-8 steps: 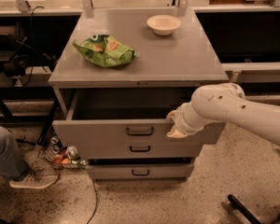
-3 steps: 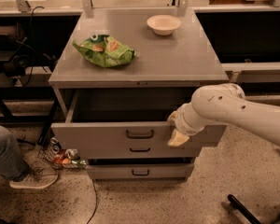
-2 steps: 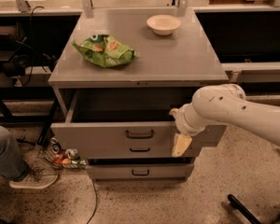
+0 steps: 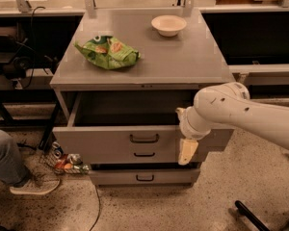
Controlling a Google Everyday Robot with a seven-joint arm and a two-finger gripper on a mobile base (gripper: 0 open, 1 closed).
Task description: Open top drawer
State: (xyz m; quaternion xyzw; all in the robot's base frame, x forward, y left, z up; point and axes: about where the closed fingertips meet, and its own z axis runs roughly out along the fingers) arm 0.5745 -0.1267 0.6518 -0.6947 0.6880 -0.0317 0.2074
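The top drawer (image 4: 101, 137) of the grey cabinet stands pulled out toward me, its dark tray open to view and its dark loop handle (image 4: 144, 138) at the centre of the front. My gripper (image 4: 187, 151) hangs pointing down in front of the drawer's right end, right of the handle, with nothing in it. The white arm (image 4: 245, 114) reaches in from the right.
A green snack bag (image 4: 108, 52) and a white bowl (image 4: 168, 24) lie on the cabinet top (image 4: 192, 61). Two shorter drawers sit below, the lowest (image 4: 144, 177) set back. A person's leg and shoe (image 4: 19, 177) and some cans (image 4: 67, 162) are on the floor at left.
The gripper has swung from the drawer's right front edge to point downward and sits a little higher. The drawer has come out slightly further.
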